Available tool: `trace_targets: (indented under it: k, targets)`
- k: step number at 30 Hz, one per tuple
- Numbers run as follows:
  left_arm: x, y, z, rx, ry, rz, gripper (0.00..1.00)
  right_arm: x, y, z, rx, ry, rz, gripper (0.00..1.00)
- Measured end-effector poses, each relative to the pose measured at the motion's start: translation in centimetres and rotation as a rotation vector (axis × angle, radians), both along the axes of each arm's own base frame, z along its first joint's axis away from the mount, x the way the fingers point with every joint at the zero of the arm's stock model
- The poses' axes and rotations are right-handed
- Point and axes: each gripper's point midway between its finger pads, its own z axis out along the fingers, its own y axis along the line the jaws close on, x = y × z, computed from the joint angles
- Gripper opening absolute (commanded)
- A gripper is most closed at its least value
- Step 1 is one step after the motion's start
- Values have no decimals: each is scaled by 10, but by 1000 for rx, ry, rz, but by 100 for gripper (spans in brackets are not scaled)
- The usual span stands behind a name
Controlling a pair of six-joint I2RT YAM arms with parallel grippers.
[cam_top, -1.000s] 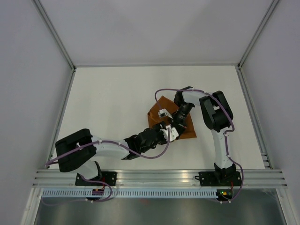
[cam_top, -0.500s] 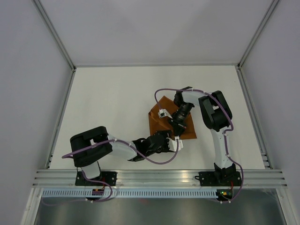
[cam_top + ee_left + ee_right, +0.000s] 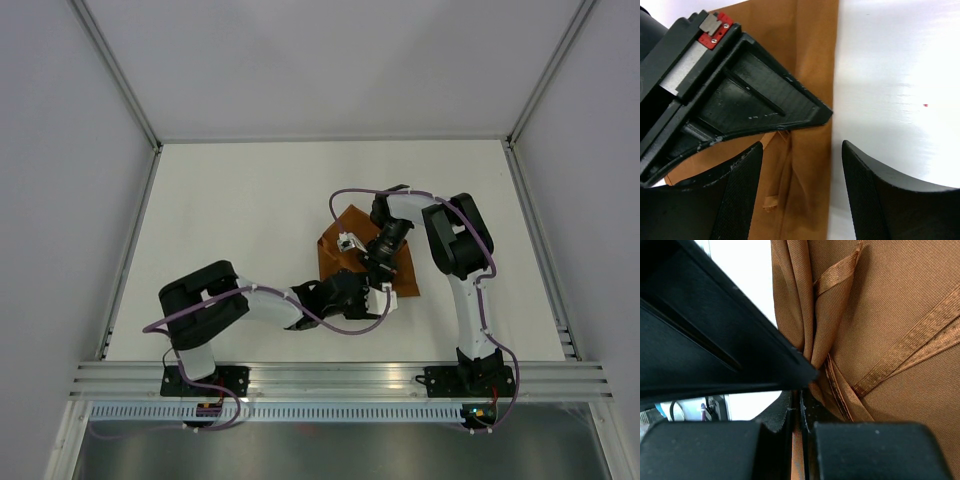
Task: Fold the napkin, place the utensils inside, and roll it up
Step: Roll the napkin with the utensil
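Rust-orange satin cloth, the napkin (image 3: pixel 332 258) lies folded on the white counter (image 3: pixel 240 200), a little right of centre and in front of the right arm's base. In the right wrist view the napkin (image 3: pixel 890 305) shows soft pleats and a hemmed band running slantwise across its surface. A bunched ridge of the cloth runs down into the right end effector (image 3: pixel 796 405), whose two fingers are pressed together with a thin strip of orange fabric caught between them, so it is gripping the napkin.

Just beside it, the left end effector (image 3: pixel 802 150) hangs over the napkin's (image 3: pixel 810 65) near edge with its jaws spread wide, holding nothing. One finger sits over the cloth, the other over bare counter (image 3: pixel 890 75), and the cloth's straight edge runs between them. The black body of the right end effector (image 3: pixel 740 100) fills the upper left of that view, close above the open jaws.

From above, the two end effectors meet at the napkin's near side, the left end effector (image 3: pixel 372 292) reaching in from the left and the right end effector (image 3: pixel 377 272) from behind.
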Motion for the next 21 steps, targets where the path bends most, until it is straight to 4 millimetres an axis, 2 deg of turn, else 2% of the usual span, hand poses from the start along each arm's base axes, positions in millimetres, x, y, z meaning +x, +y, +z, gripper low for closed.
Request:
trace_targets:
  k: [4, 12, 17, 19, 21]
  targets:
    - [8, -2, -2, 11, 63, -5, 66, 0, 0, 0, -1, 2, 0, 0]
    - [10, -7, -9, 29, 223, -28, 58, 0, -1, 0, -3, 5, -1, 0]
    - [5, -10, -13, 40, 306, -39, 46, 0, -2, 0, -9, 11, 0, 1]
    - [3, -11, -14, 41, 328, -47, 45, -1, -3, 0, -12, 13, 2, 0]
    - [2, -11, -14, 41, 340, -45, 50, -1, -3, 0, -13, 15, 2, 0]
